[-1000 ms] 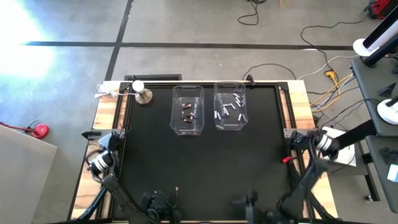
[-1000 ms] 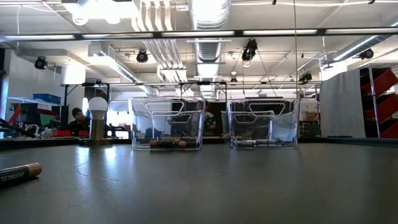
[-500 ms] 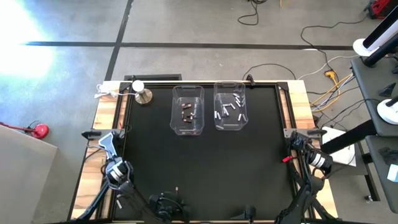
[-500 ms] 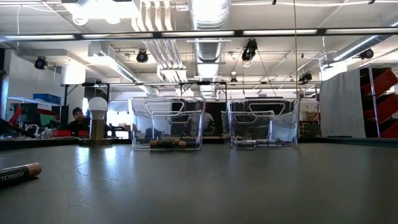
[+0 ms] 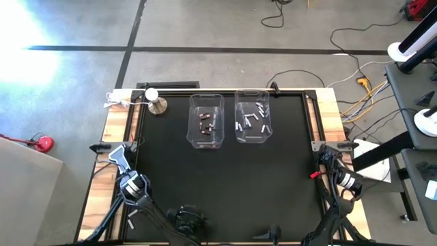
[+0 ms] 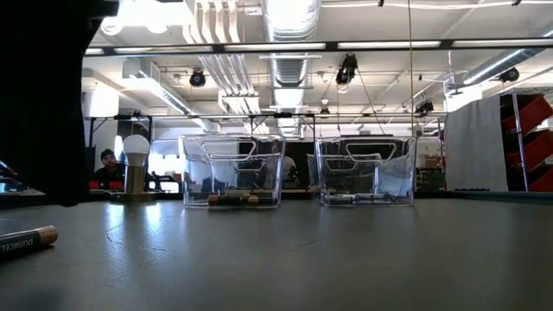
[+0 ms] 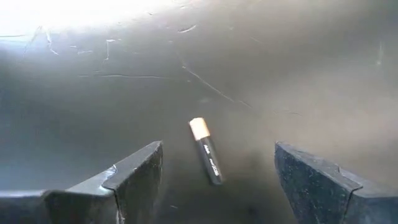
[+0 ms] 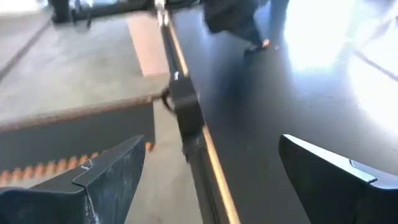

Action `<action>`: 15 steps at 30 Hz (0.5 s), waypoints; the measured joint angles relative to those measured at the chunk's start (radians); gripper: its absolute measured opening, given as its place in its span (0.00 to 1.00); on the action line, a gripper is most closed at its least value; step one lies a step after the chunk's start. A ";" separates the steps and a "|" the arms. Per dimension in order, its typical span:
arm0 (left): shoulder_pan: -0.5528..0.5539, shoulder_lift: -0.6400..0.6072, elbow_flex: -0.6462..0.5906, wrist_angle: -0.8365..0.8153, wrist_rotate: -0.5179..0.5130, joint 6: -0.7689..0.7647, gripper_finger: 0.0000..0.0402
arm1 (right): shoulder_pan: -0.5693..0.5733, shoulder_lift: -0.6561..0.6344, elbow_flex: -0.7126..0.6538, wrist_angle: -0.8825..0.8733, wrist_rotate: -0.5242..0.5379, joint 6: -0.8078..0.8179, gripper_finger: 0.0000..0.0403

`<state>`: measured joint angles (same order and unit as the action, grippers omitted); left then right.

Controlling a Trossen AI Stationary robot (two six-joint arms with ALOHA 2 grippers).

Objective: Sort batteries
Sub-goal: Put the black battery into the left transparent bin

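While the left end effector (image 7: 217, 180) hangs over the counter's (image 5: 225, 184) near-left corner, fingers wide apart and empty, one dark copper-tipped battery (image 7: 206, 151) lies between them. The right end effector (image 8: 211, 180) waits at the near edge, right of centre, spread, holding nothing. Two clear bins (image 5: 206, 121) hold the sorted batteries (image 5: 250, 117); exact counts unclear.
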<state>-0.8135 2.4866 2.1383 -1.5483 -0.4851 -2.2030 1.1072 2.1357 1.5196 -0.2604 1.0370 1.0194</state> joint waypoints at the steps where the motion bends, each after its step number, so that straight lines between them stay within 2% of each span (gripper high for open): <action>1: 0.000 0.000 -0.005 -0.001 0.000 -0.006 0.71 | 0.001 0.004 0.000 -0.003 -0.014 -0.019 0.90; 5: 0.000 0.000 -0.010 0.000 -0.002 -0.015 0.71 | 0.002 -0.009 0.000 0.018 -0.048 -0.055 0.90; 10: 0.002 0.000 -0.009 0.006 -0.003 -0.079 0.72 | 0.022 -0.014 0.001 0.016 -0.050 -0.088 0.90; 15: 0.002 0.000 -0.016 0.046 -0.003 -0.073 0.73 | 0.026 -0.014 0.001 0.012 -0.050 -0.101 0.90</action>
<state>-0.8112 2.4863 2.1223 -1.5024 -0.4885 -2.2758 1.1330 2.1216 1.5204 -0.2481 0.9874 0.9183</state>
